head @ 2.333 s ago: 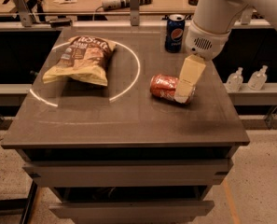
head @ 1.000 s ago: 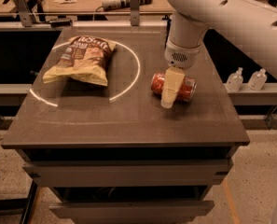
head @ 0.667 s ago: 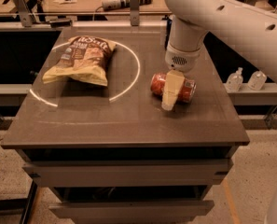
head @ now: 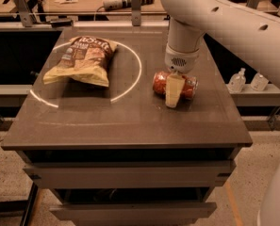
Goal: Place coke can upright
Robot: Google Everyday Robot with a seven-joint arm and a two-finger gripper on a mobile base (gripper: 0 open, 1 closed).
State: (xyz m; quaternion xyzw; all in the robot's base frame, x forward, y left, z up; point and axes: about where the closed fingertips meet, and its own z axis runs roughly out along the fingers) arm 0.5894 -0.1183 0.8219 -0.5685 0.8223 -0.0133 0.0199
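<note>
The coke can (head: 160,83) is red-orange and lies on its side on the dark table (head: 130,121), right of centre, with its long axis running left to right. My gripper (head: 174,91) hangs straight down from the white arm (head: 183,41) and sits directly on the can's middle. Its cream tip covers the can's centre and reaches the table just in front of it. Both ends of the can show on either side of the gripper.
A chip bag (head: 80,60) lies at the table's back left, inside a white circle marked on the top. Two small clear bottles (head: 247,80) stand on a lower shelf to the right. A workbench with tools runs along the back.
The gripper moved left from the can's right end to its middle and lowered onto it. It has hardly moved over the last second. The can still lies on its side.
</note>
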